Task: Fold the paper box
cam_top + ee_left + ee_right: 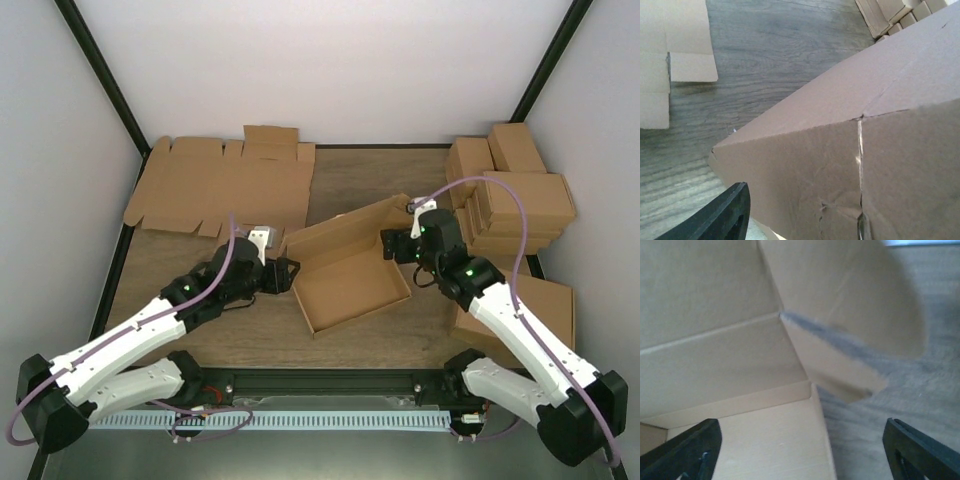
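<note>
Paper box [350, 285]: 1 | left gripper [283, 275]: 1 | right gripper [390, 243]: 1

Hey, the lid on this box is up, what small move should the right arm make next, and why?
Probably ease the right gripper forward and close on the loose side flap of the paper box. Its jaws stand open and empty, and that flap sticks out over the table beside the raised lid, not yet tucked in. The left gripper is at the opposite wall.
</note>
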`<state>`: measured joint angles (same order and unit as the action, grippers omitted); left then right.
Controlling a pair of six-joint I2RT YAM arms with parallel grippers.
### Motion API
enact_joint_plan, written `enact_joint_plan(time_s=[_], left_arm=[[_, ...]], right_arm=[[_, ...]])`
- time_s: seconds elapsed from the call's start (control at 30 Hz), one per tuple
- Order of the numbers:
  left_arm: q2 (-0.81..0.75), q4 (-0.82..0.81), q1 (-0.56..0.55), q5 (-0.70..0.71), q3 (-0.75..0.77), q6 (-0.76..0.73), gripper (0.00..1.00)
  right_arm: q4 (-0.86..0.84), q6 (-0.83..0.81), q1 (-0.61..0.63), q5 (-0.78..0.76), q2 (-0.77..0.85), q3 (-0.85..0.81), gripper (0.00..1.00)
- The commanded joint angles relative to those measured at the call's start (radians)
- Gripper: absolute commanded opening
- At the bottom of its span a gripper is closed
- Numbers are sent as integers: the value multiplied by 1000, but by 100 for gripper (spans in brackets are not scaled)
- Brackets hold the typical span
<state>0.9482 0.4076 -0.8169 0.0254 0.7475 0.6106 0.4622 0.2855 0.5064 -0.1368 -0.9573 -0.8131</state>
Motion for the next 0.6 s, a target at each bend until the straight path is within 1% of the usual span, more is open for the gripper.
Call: enact_joint_plan(time_s=[0.0,0.1,0.13,0.17,0.23,0.3,0.37,0.47,0.57], left_arm=[[11,-23,1,34,14,28,50],[19,-9,2,69,35,26,16],[22,5,2,85,45,18,9],[27,25,2,108,61,9,4],[38,53,3,144,92,-21,4],[46,67,3,148,116,-71,4],[53,82,3,147,134,-114,4],[58,110,3,157,156,-166,4],[68,139,3,189,176,-188,4]], right_arm=[[-121,-103,-93,132,20,-33,95],[-221,-143,-166,252,95,36,97],[-246,-137,-196,293,115,58,97],[-257,-134,-226,333,128,64,96],[-261,-127,-258,400,133,67,96],[-253,-125,-266,433,130,65,96],[-244,-128,-266,434,120,60,95],[-210,-148,-266,391,88,27,92],[-178,-165,-266,408,45,-8,86]])
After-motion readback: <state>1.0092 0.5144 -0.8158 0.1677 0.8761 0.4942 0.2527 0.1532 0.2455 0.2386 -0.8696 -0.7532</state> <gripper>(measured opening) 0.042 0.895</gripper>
